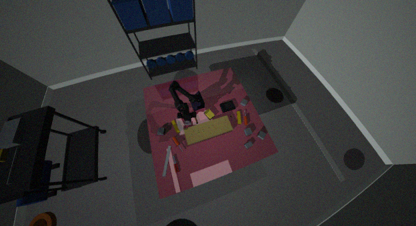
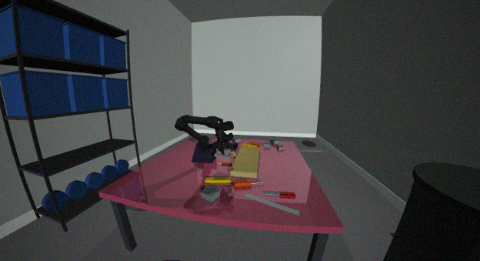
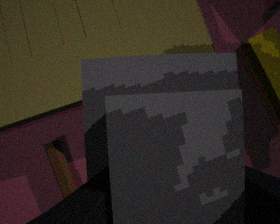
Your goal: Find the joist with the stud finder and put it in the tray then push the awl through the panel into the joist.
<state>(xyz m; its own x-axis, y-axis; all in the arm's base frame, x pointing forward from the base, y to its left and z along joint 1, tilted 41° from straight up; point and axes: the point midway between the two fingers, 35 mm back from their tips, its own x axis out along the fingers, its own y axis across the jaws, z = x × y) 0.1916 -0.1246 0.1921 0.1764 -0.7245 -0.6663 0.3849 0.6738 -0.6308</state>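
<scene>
The floor panel (image 1: 208, 130) (image 2: 246, 162) (image 3: 36, 55) is a long yellowish board lying on the red table, with small dark marks on its top. My gripper (image 1: 187, 121) (image 2: 224, 152) (image 3: 176, 182) is shut on the grey, block-shaped stud finder (image 3: 146, 150), beside the panel's long edge on the robot's side. In the wrist view the stud finder's front end overlaps that edge. Its exact height is hard to tell. A brown-handled tool, seemingly the awl (image 2: 225, 164) (image 3: 61, 167), is near the gripper. The dark tray (image 1: 227, 106) lies behind the panel's right part.
A yellow block (image 1: 209, 113) (image 3: 271, 65) is close to the gripper and the panel. Yellow and orange-handled tools lie past both panel ends. Grey blocks (image 1: 248, 131) (image 2: 210, 193) stand farther out. A grey strip (image 1: 167, 161) (image 2: 271, 204) and a red-handled tool (image 2: 287, 195) lie toward one side.
</scene>
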